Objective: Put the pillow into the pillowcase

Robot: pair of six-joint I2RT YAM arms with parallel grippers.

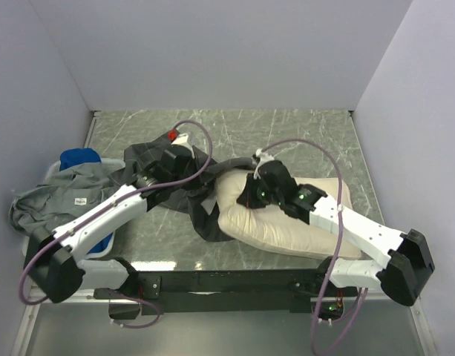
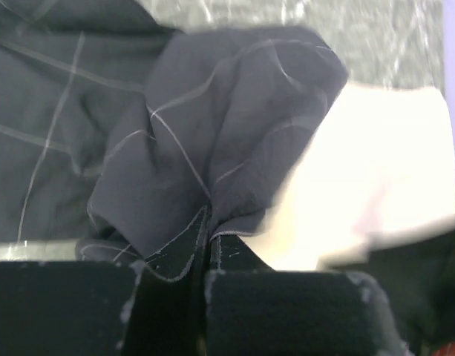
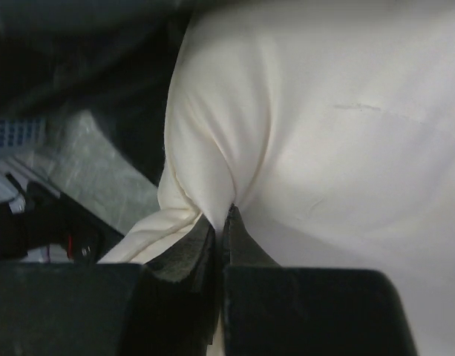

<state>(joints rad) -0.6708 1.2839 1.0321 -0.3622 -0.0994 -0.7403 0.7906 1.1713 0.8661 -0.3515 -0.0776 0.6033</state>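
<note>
My left end effector was clenched on a fold of the pillowcase, the dark gridded cloth bunched up between the two fingers. My right end effector was clenched too, pinching a tuck of the pillow near its left end.

The pillow lay on the right half of the worktop, its long axis running roughly across from left to right. Its left short end pointed at the pillowcase. The pillowcase lay crumpled just left of that end and touched it. In my left wrist view the dark cloth lapped against the cream fabric. I could not tell whether the hem I held was the open mouth, or whether any of the pillow was already inside.

So from my left end effector the pillow lay to the right and close by. From my right end effector the pillowcase lay to the left, just past the corner I gripped. My right arm was the nearer to the pillow and my left the nearer to the case. I judged the coming move to turn on that line: pillow leftward along its own length, cloth drawn rightward over it.
</note>
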